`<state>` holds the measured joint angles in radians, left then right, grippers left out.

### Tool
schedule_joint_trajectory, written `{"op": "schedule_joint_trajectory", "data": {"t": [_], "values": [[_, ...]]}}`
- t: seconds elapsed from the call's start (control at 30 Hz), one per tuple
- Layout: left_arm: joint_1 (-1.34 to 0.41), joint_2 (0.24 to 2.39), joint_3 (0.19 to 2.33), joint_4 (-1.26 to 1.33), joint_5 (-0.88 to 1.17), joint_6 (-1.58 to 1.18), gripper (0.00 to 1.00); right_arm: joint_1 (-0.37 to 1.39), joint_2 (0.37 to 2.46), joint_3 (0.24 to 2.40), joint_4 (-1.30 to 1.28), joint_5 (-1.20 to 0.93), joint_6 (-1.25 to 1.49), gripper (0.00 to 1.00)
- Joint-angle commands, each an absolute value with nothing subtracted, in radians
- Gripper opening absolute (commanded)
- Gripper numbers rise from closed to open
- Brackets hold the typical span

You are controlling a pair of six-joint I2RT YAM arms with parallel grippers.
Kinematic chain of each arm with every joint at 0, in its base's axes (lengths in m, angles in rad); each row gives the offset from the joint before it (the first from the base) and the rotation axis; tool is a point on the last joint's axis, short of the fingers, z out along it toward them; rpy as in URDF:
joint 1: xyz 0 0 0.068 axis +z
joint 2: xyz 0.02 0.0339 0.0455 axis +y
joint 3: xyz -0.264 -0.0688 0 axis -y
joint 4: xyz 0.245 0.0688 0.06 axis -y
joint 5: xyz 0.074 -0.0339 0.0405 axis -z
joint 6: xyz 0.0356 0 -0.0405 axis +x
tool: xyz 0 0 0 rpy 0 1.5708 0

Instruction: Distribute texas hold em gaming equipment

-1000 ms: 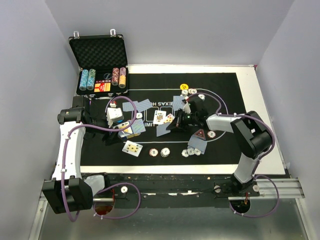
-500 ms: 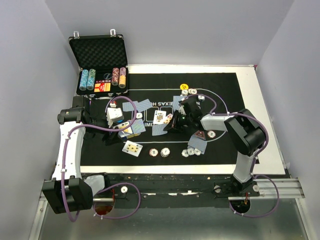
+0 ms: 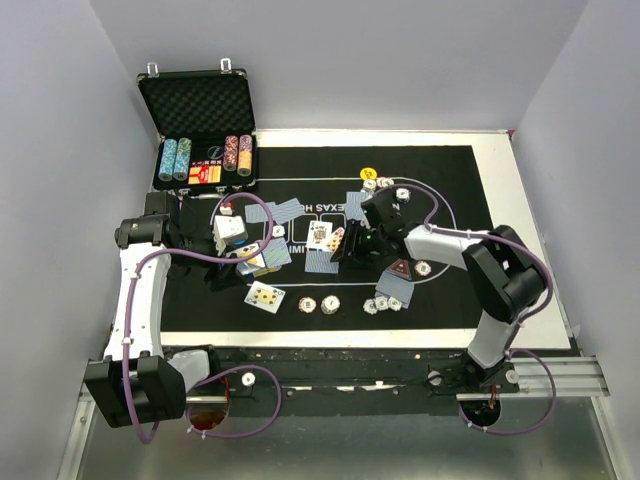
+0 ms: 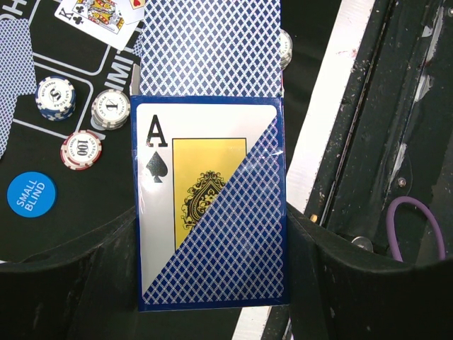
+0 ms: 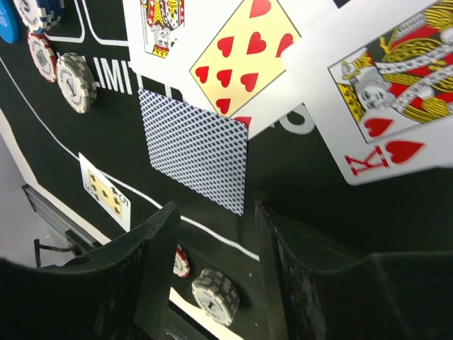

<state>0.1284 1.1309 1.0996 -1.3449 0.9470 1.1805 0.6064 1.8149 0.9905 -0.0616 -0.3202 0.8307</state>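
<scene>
**Inspector:** State of the hands?

**Assessor:** The left hand (image 4: 212,241) is clamped on the long sides of a card pack (image 4: 205,198) with an ace of spades on its face. It holds the pack over the left part of the black mat (image 3: 450,170). The right hand (image 5: 212,241) has its jaws parted with nothing between them. It is low over the mat's middle, just above a blue-backed card (image 5: 195,149).

**Inspector:** Where is the equipment?

**Assessor:** Cards lie scattered around the mat's centre, some face up, including a king of hearts (image 5: 396,78). Poker chips (image 3: 330,304) are scattered over the mat. The red triangular marker (image 3: 400,268) is right of centre on the mat, and a yellow button (image 3: 368,173) is near the mat's far edge.

**Inspector:** Handling properties?

**Assessor:** In my judgement the cards are very light, thin, flexible and slick. They lie flat on the mat, so a pinch from straight above has little to grip. It would be better to catch a short edge, or an overlapping corner that stands proud. The chips look rigid, denser and ridged at the rim, so they should be gripped across the diameter. The pack is stiff enough for a firm side grip, though a loose card could slide out.
</scene>
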Motion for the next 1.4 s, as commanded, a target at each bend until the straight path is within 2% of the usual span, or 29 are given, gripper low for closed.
{"op": "schedule_joint_trajectory", "data": {"t": [0.0, 0.17, 0.37, 0.43, 0.67, 1.07, 1.37], "values": [[0.124, 1.121, 1.104, -1.62, 1.005, 1.198, 0.0, 0.612, 1.709, 1.043, -0.222, -0.215, 0.77, 0.57], [0.126, 1.127, 1.101, -1.618, 1.008, 1.2, 0.0, 0.615, 1.609, 1.065, -0.318, -0.178, 0.726, 0.66], [0.124, 1.126, 1.103, -1.62, 1.006, 1.201, 0.0, 0.627, 1.5, 1.086, -0.213, -0.382, 0.801, 0.83], [0.126, 1.126, 1.106, -1.62, 1.008, 1.2, 0.0, 0.647, 1.497, 1.115, -0.189, -0.426, 0.822, 0.9], [0.124, 1.124, 1.104, -1.62, 1.015, 1.2, 0.0, 0.718, 1.542, 1.207, -0.107, -0.495, 0.876, 1.0], [0.123, 1.115, 1.112, -1.62, 1.014, 1.195, 0.0, 0.88, 1.704, 1.295, -0.058, -0.482, 0.907, 1.0], [0.124, 1.114, 1.118, -1.62, 1.017, 1.192, 0.0, 0.884, 1.683, 1.241, -0.026, -0.48, 0.937, 0.79]]}}
